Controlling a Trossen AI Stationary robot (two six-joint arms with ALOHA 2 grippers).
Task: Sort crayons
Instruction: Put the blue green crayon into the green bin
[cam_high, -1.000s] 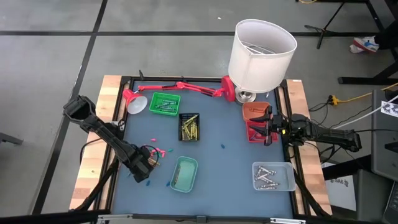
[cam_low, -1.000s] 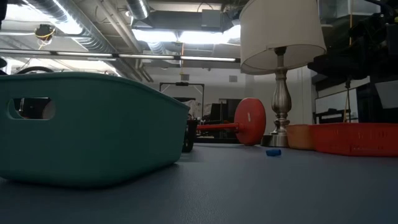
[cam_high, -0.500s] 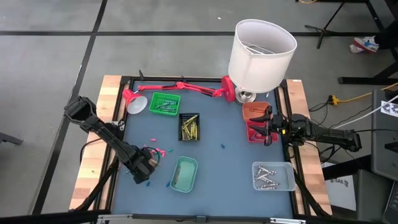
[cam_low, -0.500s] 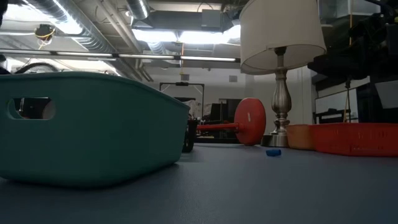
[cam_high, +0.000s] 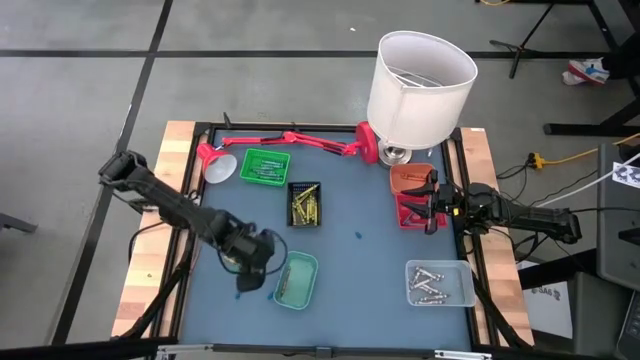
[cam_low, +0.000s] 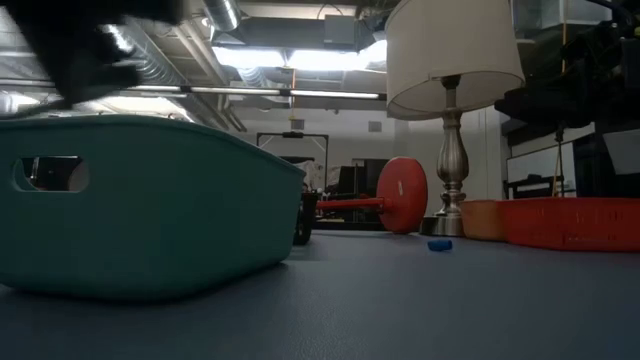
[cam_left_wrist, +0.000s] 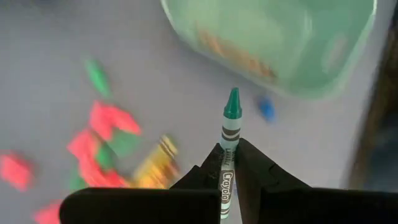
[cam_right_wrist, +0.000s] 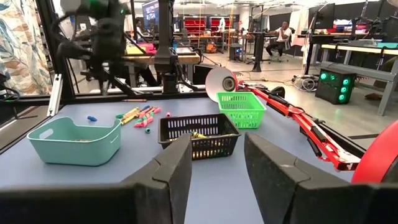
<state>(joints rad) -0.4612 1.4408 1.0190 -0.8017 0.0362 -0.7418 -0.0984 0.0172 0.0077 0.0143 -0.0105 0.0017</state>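
Note:
My left gripper (cam_high: 258, 255) is shut on a green crayon (cam_left_wrist: 230, 127) just left of the teal tray (cam_high: 297, 279), above the table. Beneath it in the left wrist view lies a loose heap of red, green and yellow crayons (cam_left_wrist: 106, 140), with a blue crayon (cam_left_wrist: 266, 109) beside the teal tray (cam_left_wrist: 273, 43). The arm hides most of this heap in the high view. The heap of crayons (cam_right_wrist: 140, 116) also shows in the right wrist view. My right gripper (cam_high: 428, 205) is open and empty over the red tray (cam_high: 410, 210) at the table's right edge. My left gripper pinches the green crayon's paper-wrapped body (cam_left_wrist: 227, 155) between its two fingers. The crayon lies along the fingers, and its pointed tip (cam_left_wrist: 232, 99) sticks out past the fingertips toward the teal tray. The fingers slant downward. The crayon is lifted clear of the table.
Green tray (cam_high: 265, 165) and black tray (cam_high: 304, 203) hold crayons at the back middle. An orange tray (cam_high: 410, 178) and a clear tray (cam_high: 440, 283) stand at the right. A white-shaded lamp (cam_high: 420, 75) and a red desk lamp (cam_high: 290, 140) stand along the far edge. A blue crayon (cam_high: 357, 236) lies mid-table.
My left gripper has risen from the crayon heap and moved toward the table's right, up to the teal tray, carrying the green crayon. The arm now shows blurred at the top left of the low view.

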